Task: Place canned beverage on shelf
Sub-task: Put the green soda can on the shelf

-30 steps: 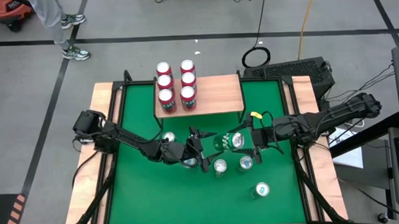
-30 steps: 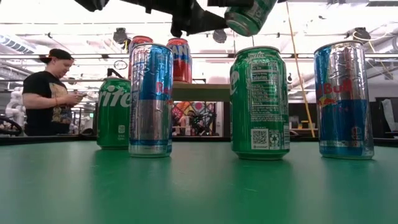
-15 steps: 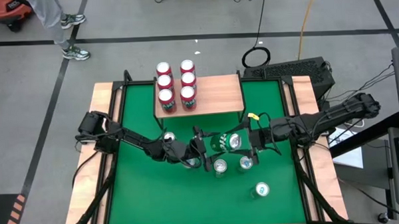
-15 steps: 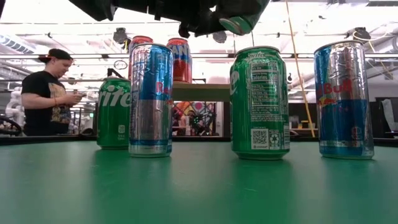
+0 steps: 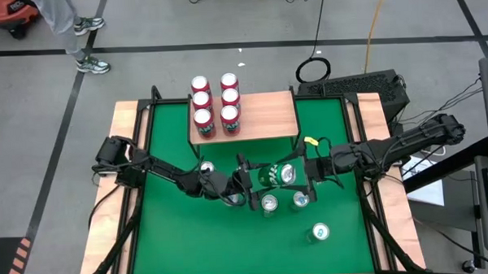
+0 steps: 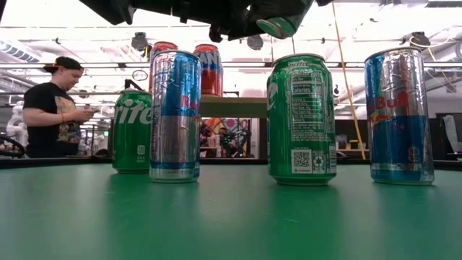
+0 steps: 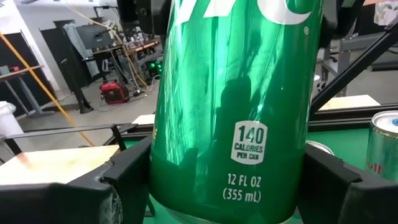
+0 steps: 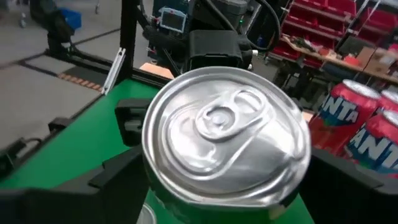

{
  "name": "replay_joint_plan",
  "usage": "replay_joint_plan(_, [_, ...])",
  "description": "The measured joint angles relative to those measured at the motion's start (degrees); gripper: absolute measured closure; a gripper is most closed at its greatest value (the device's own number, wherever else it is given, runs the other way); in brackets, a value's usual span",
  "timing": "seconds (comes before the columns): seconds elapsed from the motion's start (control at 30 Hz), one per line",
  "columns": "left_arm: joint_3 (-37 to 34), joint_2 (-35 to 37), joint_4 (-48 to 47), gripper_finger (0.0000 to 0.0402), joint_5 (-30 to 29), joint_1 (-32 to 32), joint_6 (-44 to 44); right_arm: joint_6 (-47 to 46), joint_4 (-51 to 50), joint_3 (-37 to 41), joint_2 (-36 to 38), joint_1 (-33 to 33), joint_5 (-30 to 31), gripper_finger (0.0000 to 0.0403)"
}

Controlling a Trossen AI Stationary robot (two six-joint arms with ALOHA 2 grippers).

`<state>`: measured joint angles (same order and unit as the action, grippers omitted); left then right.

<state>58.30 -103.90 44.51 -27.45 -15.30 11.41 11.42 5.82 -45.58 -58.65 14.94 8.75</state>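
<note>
Both pincers, left and right, flank the green can (tilted, aloft); grip unclear.

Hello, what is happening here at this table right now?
Two robot arms are meeting above the middle of the green table, both around one green can that is lifted and tilted on its side. The left gripper has its fingers on either side of the can's body, and the right gripper is at the can's top end. It looks like a handover. Six red cans already stand on the wooden shelf. Other cans wait on the table.
</note>
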Motion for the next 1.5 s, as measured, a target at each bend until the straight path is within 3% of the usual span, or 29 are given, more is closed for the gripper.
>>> replay_joint_plan(0.2, [0.0,0.0,0.6,0.0110,-3.9,-0.1,1.1,-6.0,0.1,0.0,0.1,0.1,6.1,0.0040])
replay_joint_plan(0.5, [0.9,0.4,3.6,0.0111,-17.8,-2.1,8.7,-14.9,0.6,0.0,0.1,0.2,11.7,0.0037])
replay_joint_plan(0.77, [3.6,0.5,3.5,0.0111,-27.8,-3.0,13.6,-16.1,11.1,0.0,-4.0,0.1,12.8,0.0037])
replay_joint_plan(1.0, [5.1,0.5,3.5,0.0111,-30.9,-4.4,14.1,-13.3,19.8,0.0,-8.1,0.1,12.8,0.0037])
replay_joint_plan(1.17, [6.2,0.5,3.6,0.0111,-35.4,-5.6,19.2,-13.4,24.5,0.0,-9.0,0.2,13.0,0.0037])
replay_joint_plan(1.5, [6.3,0.5,3.9,0.0111,-36.5,-5.8,19.1,-12.2,32.7,0.0,-11.7,0.2,14.1,0.0044])
